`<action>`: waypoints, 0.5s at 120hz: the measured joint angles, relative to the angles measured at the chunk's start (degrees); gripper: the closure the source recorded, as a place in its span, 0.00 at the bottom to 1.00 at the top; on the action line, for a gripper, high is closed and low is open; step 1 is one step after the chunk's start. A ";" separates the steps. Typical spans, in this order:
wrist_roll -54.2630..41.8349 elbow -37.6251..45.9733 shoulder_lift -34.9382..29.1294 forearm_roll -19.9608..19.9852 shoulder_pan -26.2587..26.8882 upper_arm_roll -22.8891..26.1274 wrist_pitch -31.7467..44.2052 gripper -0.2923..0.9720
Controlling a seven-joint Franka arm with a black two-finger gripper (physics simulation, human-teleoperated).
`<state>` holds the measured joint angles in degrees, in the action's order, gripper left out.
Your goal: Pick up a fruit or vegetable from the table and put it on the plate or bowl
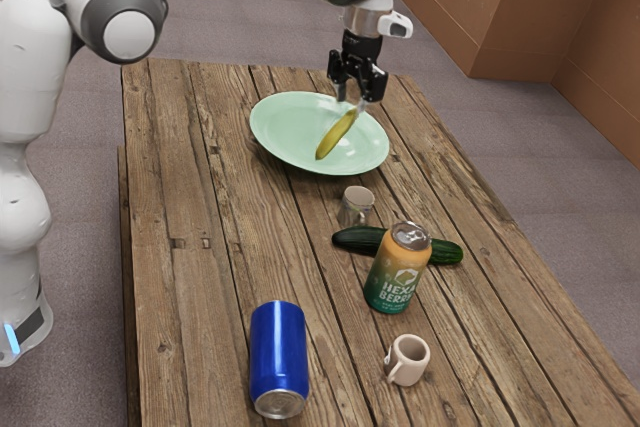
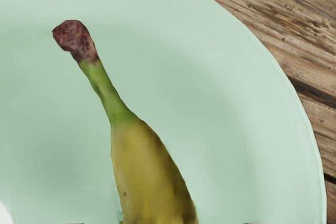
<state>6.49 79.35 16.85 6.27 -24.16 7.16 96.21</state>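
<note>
A yellow-green banana (image 1: 337, 134) hangs tilted over the pale green plate (image 1: 270, 117) at the far middle of the wooden table. My gripper (image 1: 357, 99) is shut on the banana's upper end, and the lower end reaches down to the plate's surface. In the wrist view the banana (image 2: 147, 177) runs out from just under my hand, its green stem and brown tip pointing away across the plate (image 2: 236, 103). A dark green cucumber (image 1: 360, 239) lies on the table nearer the front, partly behind a can.
A small metal cup (image 1: 355, 207) stands just in front of the plate. A green-and-orange can (image 1: 398, 267) stands upright by the cucumber. A blue can (image 1: 277, 357) lies on its side, and a white mug (image 1: 408, 359) lies near the front edge. Cardboard boxes (image 1: 520, 7) stand behind the table.
</note>
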 joint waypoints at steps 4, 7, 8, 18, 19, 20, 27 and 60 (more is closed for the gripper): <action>-0.06 -0.14 0.11 0.22 -0.02 -0.10 0.27 0.39; -0.11 -0.20 0.13 0.34 -0.02 -0.14 0.46 0.37; -0.12 -0.22 0.13 0.37 -0.02 -0.15 0.51 0.36; -0.25 -0.29 0.06 0.55 -0.02 -0.32 0.96 0.30; -0.26 -0.29 0.00 0.54 -0.01 -0.35 0.97 0.30; -0.27 -0.30 -0.06 0.54 -0.01 -0.36 0.98 0.29; -0.36 -0.30 -0.89 0.53 0.08 -1.17 0.82 0.27; -4.18 -0.31 -7.72 7.44 6.24 -0.81 -13.82 0.24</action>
<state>2.31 79.04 9.13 13.72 -17.92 6.35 82.39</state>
